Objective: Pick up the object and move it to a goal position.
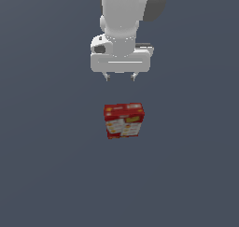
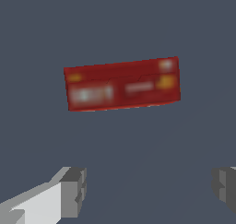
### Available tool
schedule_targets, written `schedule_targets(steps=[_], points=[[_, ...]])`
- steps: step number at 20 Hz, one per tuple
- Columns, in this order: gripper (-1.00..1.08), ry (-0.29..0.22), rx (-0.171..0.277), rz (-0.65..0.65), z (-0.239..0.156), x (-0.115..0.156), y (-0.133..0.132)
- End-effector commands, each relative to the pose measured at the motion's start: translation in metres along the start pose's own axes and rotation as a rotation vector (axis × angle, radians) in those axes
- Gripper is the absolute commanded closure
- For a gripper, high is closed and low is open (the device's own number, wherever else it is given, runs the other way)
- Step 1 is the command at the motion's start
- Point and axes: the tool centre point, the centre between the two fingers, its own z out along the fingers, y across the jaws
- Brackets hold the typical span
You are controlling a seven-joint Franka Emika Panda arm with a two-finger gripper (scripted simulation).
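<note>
While the jaws (image 1: 121, 76) hang spread and empty, the red box (image 1: 123, 121) stands apart below them.

A plain, dark grey-blue surface (image 1: 46, 174) is seen filling both views; no edge or corner of it is shown. One thing is carried on it: a small red box (image 1: 123, 121) with white and yellow printed panels.

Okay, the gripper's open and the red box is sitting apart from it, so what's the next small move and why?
Probably bring the gripper over the red box and lower it. Its fingers are spread with nothing between them, and the box lies clear of them, untouched.
</note>
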Motion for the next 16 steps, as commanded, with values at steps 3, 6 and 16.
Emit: schedule_targets(steps=[3,6,16], points=[[-0.92,-0.001,-0.002,-0.004,0.0,-0.0002,0.0003],[-0.92,-0.008,-0.011,-0.021,-0.0002,-0.0009,0.0018],[-0.92,-0.019,-0.025,-0.044,-0.0004,-0.0019,0.004]])
